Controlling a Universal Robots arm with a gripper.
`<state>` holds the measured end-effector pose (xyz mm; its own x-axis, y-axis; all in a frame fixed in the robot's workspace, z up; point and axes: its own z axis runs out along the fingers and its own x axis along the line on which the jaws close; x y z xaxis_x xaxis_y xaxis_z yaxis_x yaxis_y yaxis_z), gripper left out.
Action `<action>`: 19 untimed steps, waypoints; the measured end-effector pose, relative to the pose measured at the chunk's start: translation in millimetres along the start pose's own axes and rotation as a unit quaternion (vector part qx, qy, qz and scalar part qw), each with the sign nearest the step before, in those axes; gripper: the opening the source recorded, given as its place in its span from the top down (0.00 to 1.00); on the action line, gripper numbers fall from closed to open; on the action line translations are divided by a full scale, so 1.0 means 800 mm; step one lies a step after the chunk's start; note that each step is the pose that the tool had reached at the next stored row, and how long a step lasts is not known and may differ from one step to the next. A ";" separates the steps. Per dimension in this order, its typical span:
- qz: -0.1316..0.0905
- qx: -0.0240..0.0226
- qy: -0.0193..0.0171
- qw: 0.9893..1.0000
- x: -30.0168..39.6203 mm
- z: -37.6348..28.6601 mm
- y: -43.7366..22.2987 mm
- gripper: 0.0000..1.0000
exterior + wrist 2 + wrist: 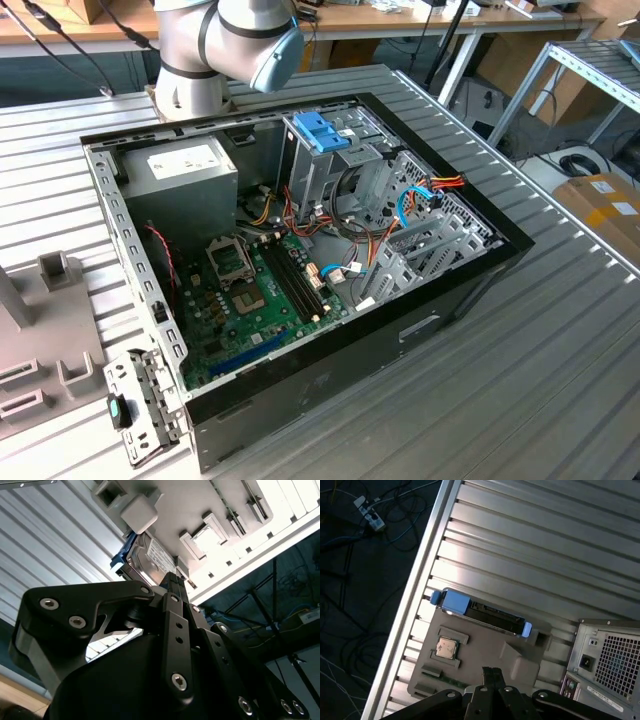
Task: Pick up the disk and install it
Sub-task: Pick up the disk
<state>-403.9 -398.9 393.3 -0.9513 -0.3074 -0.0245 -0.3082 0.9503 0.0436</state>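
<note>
The disk (pixel 485 614) stands on its long edge in a slot at the rim of a grey holder tray, out on the ribbed metal counter (pixel 545 540) and apart from the machine it is meant for. I judge the step in hand to be the pick-up, and it has not yet been made.

The open computer case (pixel 400 330) takes up the middle of the counter in the exterior view. Its drive cage (pixel 335 175) is topped by a blue latch (pixel 322 130), and the arm (pixel 220 40) rises behind it.

The grey holder tray (pixel 485 655) lies beside the rear of the case. The disk rests along the tray's far edge with a bright blue rail at each end. In the second wrist view the disk (pixel 150 560) shows its white-labelled face.

The pincer (pixel 492 671) hangs over the tray near the disk without touching it. Its two fingers are drawn together with barely a sliver between them, and they hold nothing. A small processor chip (pixel 445 648) sits in a pocket of the tray just beside the line of approach.

To do this well, I'd say the fingers must spread wider than the disk is thick before they go down. They should straddle its upper edge about midway between the blue rails. The grip should close on the two flat faces squarely so the disk does not twist.

The lift ought to follow the slot straight out, since a slanted pull could jam a rail against the tray wall. The fingers should also keep clear of the chip's pocket.
</note>
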 end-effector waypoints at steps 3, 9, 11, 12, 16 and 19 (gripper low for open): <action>-0.007 0.000 0.000 1.000 0.0000 0.0000 0.0000 0.89; -0.026 -0.001 0.001 1.000 0.0000 0.0000 0.0000 0.89; -0.032 -0.001 0.001 0.999 0.0000 0.0000 0.0000 0.89; -0.033 -0.001 0.001 0.999 0.0000 0.0000 0.0000 0.89; -0.062 -0.002 0.003 0.998 0.0000 0.0000 0.0000 0.89; -0.111 -0.003 0.005 0.994 0.0000 0.0000 0.0000 0.89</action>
<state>-403.9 -398.9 393.3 -0.8601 -0.5095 -0.0245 -0.5101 0.8590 0.0436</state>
